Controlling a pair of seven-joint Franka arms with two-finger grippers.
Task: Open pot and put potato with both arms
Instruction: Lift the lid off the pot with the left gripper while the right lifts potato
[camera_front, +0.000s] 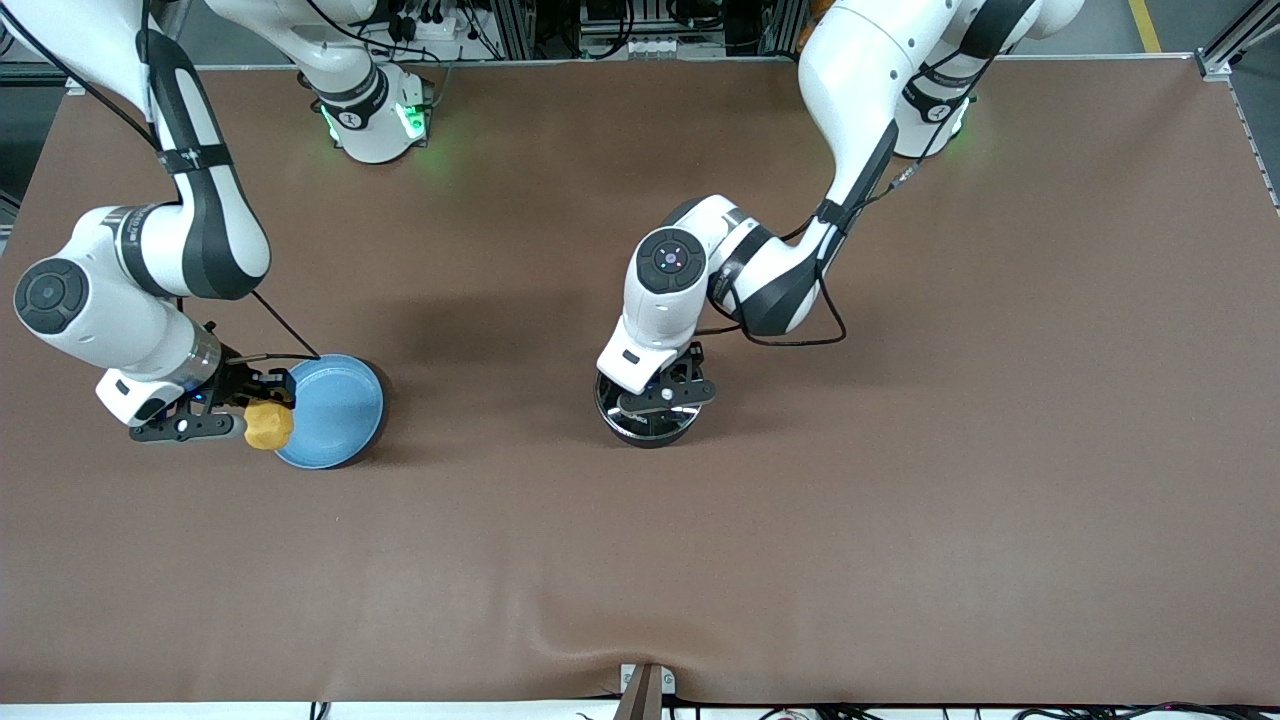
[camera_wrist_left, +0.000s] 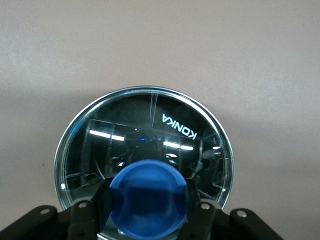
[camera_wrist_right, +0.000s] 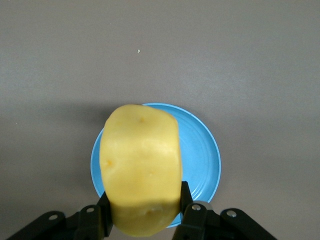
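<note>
The black pot (camera_front: 640, 428) stands mid-table, with its blue handle hidden under the left arm. Its clear glass lid (camera_wrist_left: 150, 125) covers it. My left gripper (camera_front: 665, 393) is straight above the pot, and its fingers (camera_wrist_left: 202, 215) are shut on the lid's blue knob (camera_wrist_left: 147, 197). The lid is not yet lifted off the rim. My right gripper (camera_front: 250, 420) is shut on the yellow potato (camera_front: 268, 425) and holds it in the air over the edge of the blue plate (camera_front: 340, 400). The potato (camera_wrist_right: 141, 170) fills the gap between the right fingers (camera_wrist_right: 192, 212).
The flat blue plate (camera_wrist_right: 205, 155) lies bare on the brown table toward the right arm's end. A small grey bracket (camera_front: 645, 685) sits at the table's edge nearest the front camera. Both arm bases stand along the table's edge farthest from the front camera.
</note>
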